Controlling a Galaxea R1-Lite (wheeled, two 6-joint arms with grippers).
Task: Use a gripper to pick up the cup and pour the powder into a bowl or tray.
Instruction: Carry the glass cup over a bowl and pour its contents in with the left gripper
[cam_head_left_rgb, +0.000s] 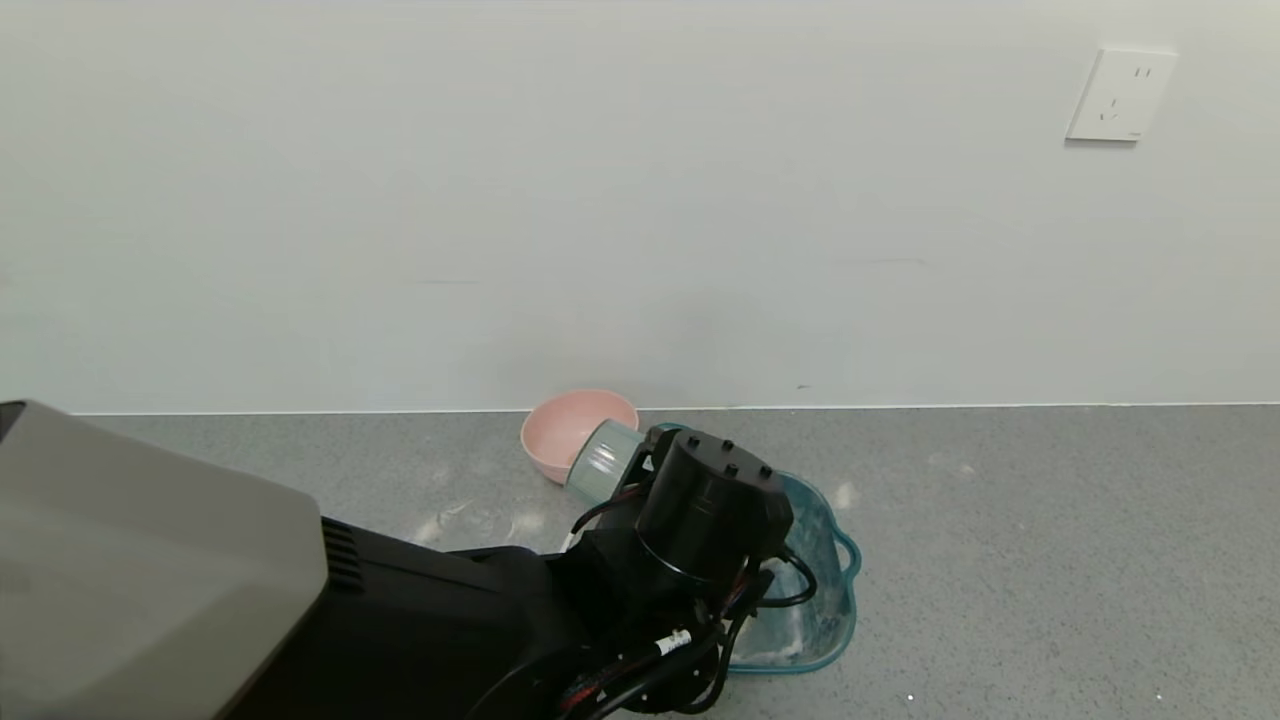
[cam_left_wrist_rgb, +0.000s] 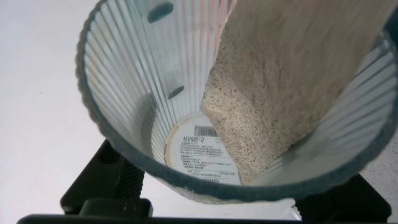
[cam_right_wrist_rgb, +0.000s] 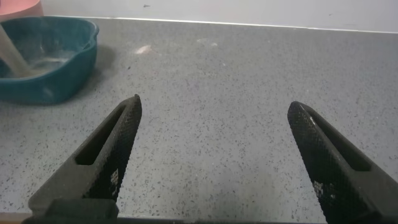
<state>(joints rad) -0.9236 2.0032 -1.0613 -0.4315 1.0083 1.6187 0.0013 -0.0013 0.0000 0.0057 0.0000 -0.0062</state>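
My left gripper (cam_head_left_rgb: 628, 470) is shut on the ribbed pale blue-grey cup (cam_head_left_rgb: 603, 459) and holds it tipped on its side above the teal basin (cam_head_left_rgb: 820, 625). Most of the gripper is hidden behind its black wrist. In the left wrist view I look into the cup (cam_left_wrist_rgb: 124, 81), with my black fingers (cam_left_wrist_rgb: 118, 180) on either side of it. The beige powder (cam_left_wrist_rgb: 280, 93) slides along the cup's wall toward the rim. In the right wrist view a beige stream of powder (cam_right_wrist_rgb: 9, 56) falls into the basin (cam_right_wrist_rgb: 62, 74). My right gripper (cam_right_wrist_rgb: 214, 106) is open and empty above the grey counter.
A round pink bowl (cam_head_left_rgb: 575, 425) stands by the wall just behind the cup; it also shows in the right wrist view (cam_right_wrist_rgb: 18, 6). White powder smears lie on the counter (cam_head_left_rgb: 1000, 560) left of the basin. A wall socket (cam_head_left_rgb: 1120, 95) is high on the right.
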